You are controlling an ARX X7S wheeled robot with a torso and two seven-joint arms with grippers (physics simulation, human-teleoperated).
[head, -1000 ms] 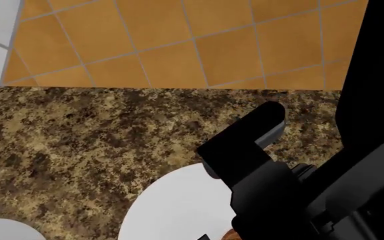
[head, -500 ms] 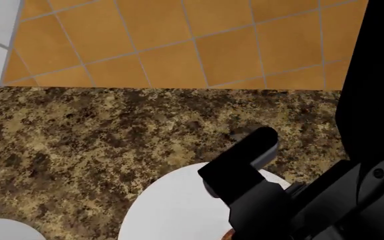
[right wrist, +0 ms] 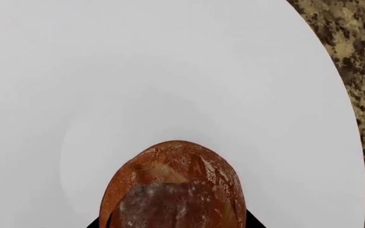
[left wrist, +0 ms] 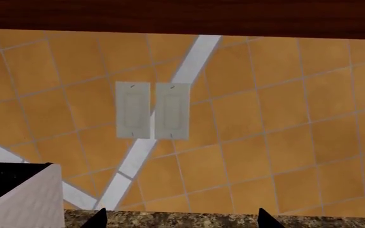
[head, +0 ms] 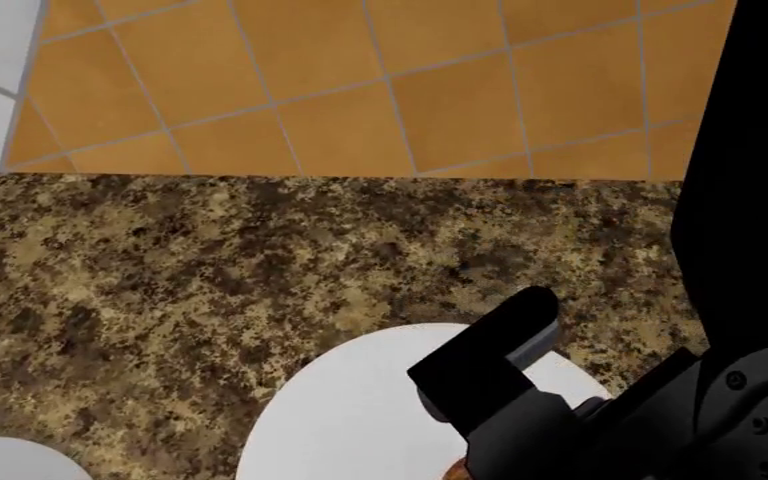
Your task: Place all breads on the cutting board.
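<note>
- Sitting at the bottom centre of the right wrist frame, the reddish-brown boule [right wrist: 173, 187] rests on a white plate [right wrist: 169, 71] and lies straight ahead of that camera, between two dark finger tips [right wrist: 249, 221] that just show at the lower edge on either side of it.
- Those jaws stand apart around the boule; whether they touch the crust I cannot tell.
- In the head frame the right gripper [head: 484, 375] hangs over the plate [head: 337, 420] at lower right, so the right arm is plainly the nearer one.
- The left gripper [left wrist: 179, 221] faces the tiled wall [left wrist: 265, 118], jaws apart and holding nothing.
- The cutting board does not appear in any frame.
</note>
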